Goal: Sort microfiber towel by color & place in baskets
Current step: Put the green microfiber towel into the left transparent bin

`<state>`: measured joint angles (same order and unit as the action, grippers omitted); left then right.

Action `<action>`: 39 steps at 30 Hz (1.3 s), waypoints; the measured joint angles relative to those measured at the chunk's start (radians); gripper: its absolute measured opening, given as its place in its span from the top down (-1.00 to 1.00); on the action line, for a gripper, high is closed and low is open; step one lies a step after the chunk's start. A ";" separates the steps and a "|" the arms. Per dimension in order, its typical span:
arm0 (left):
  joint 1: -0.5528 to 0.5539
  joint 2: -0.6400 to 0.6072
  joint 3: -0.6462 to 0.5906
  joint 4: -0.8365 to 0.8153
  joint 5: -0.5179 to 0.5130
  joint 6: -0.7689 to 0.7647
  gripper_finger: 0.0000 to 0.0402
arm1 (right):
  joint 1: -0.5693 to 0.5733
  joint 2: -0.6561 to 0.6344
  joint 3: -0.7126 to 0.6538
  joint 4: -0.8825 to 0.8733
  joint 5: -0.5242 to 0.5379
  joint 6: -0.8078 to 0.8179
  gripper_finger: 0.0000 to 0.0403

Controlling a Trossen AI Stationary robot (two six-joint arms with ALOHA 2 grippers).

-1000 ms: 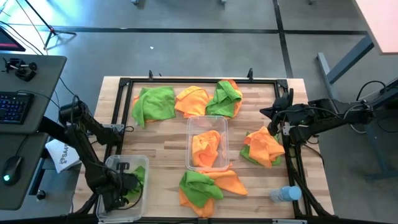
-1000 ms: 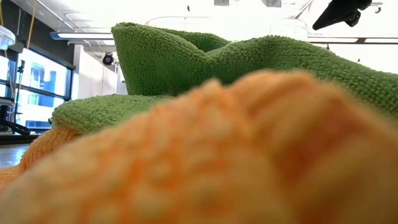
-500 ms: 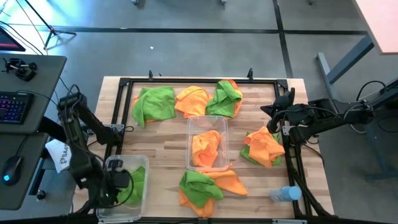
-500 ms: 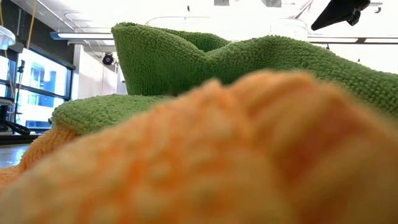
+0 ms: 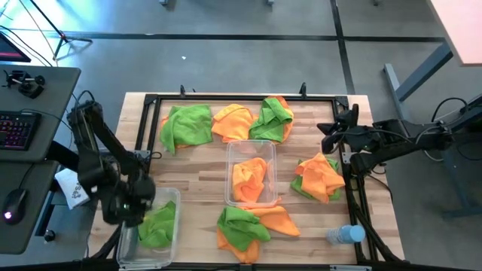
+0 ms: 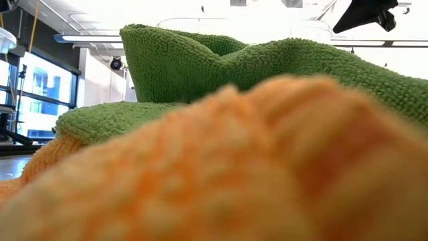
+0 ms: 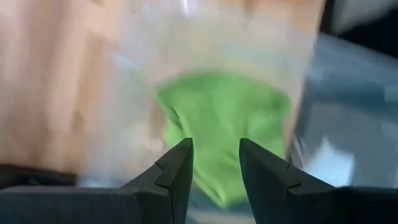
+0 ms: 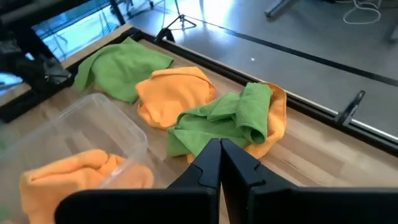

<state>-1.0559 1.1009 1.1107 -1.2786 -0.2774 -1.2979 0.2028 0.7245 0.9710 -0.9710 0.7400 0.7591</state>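
High view, left claw [image 5: 129,202] released above green towel [image 5: 158,223], right claw [image 5: 337,135] clenched

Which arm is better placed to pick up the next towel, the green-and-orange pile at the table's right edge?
Probably right: the right gripper hovers beside that pile, while the left gripper is over the far-left basket.

Left gripper [image 7: 214,163] agape — right gripper [image 8: 221,163] pinched

Bare wood [image 5: 199,169] lies open between the centre bin [image 5: 251,175] and the left bin [image 5: 172,197]. Towel heaps [image 5: 226,122] crowd the far edge; another heap [image 5: 252,224] blocks the near-centre.
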 joint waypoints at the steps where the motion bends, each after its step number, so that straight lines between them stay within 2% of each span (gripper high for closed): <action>1: 0.019 -0.020 0.000 -0.016 -0.047 0.000 0.40 | 0.000 0.005 0.000 0.000 0.001 0.000 1.00; 7: 0.154 -0.133 0.000 -0.042 -0.314 0.079 0.40 | 0.000 0.053 0.000 -0.005 0.002 -0.088 1.00; 11: 0.282 -0.191 0.000 -0.042 -0.396 0.151 0.41 | -0.006 0.103 0.000 -0.002 0.025 -0.038 1.00; 14: 0.396 -0.209 0.000 -0.042 -0.432 0.280 0.44 | -0.053 0.145 0.000 0.021 0.017 -0.023 1.00; 17: 0.532 -0.216 0.000 -0.039 -0.426 0.403 0.52 | -0.128 0.193 0.000 0.064 -0.039 -0.064 1.00; 21: 0.706 -0.215 -0.002 0.020 -0.349 0.546 0.63 | -0.271 0.249 0.000 0.172 -0.169 -0.178 1.00; 25: 0.847 -0.214 -0.054 0.200 -0.269 0.719 0.74 | -0.435 0.300 0.000 0.288 -0.313 -0.279 1.00; 28: 0.932 -0.212 -0.120 0.340 -0.197 0.817 0.82 | -0.537 0.336 0.000 0.370 -0.336 -0.301 0.99; 34: 1.028 -0.211 -0.198 0.412 -0.180 0.828 0.98 | -0.661 0.403 0.043 0.467 -0.445 -0.425 0.84; 39: 1.066 -0.212 -0.201 0.413 -0.180 0.832 1.00 | -0.721 0.512 0.136 0.448 -0.523 -0.449 0.62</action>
<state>0.0106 0.8894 0.9096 -0.8661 -0.4577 -0.4655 -0.5185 1.2364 1.1072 -0.5235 0.2174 0.3098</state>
